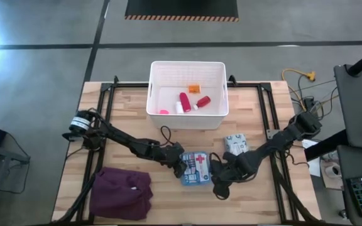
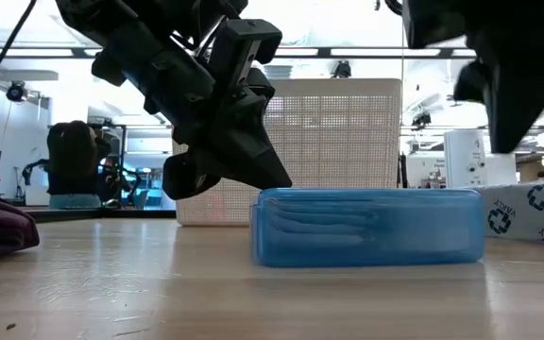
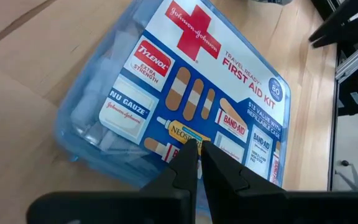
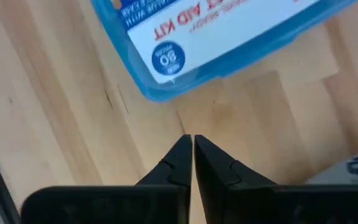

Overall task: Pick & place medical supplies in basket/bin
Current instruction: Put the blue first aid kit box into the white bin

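A wooden table (image 1: pixel 131 119) seen from above, with two dark arms meeting near its front middle. Nearest the front edge, a maroon cloth (image 1: pixel 122 192) lies crumpled, in front of the left arm. The left gripper (image 3: pixel 199 148) has its fingers closed on nothing, tips poised just over one edge of the blue first-aid box (image 1: pixel 195 168), which lies flat with its red cross up. The right gripper (image 4: pixel 189 140) is also shut and empty, its tips over bare wood just beside a corner of the box. Just beyond the right gripper lies a grey patterned packet (image 1: pixel 236 144). Farthest back stands the white basket (image 1: pixel 187 69), holding red bottles (image 1: pixel 184 102) and small pieces.
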### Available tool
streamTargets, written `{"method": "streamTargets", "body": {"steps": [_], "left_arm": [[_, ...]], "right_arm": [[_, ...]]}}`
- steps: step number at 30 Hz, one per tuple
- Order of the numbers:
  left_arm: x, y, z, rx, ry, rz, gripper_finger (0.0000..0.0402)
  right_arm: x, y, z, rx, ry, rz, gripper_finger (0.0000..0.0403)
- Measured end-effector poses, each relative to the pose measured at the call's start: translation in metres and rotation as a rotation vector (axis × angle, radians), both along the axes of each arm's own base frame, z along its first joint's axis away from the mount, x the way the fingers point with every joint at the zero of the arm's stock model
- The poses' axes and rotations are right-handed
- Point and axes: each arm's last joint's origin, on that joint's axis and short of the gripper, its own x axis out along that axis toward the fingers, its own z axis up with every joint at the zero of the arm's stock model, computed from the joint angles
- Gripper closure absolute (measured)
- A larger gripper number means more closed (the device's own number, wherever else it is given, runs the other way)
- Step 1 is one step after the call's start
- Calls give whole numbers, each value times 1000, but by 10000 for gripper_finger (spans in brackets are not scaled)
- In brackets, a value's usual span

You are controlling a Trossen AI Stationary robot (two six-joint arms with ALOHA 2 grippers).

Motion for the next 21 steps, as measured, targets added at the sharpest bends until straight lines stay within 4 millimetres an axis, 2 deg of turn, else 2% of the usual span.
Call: {"method": "streamTargets", "body": {"steps": [5, 9, 11, 17, 21], "left_arm": [[-1, 0, 13, 5, -41, -9, 394], [0, 1, 48, 54, -139, -16, 394], [-1, 1, 57, 76, -129, -14, 394], [-12, -7, 51, 94, -23, -38, 394], [-18, -11, 32, 75, 45, -29, 394]], "right_arm": [[1, -1, -10, -24, -24, -8, 392], [-3, -6, -25, -74, -20, -7, 392], [-4, -8, -32, -65, -40, -15, 392], [-6, -14, -51, -36, -88, -35, 392], [-4, -24, -59, -33, -106, -52, 392]]}}
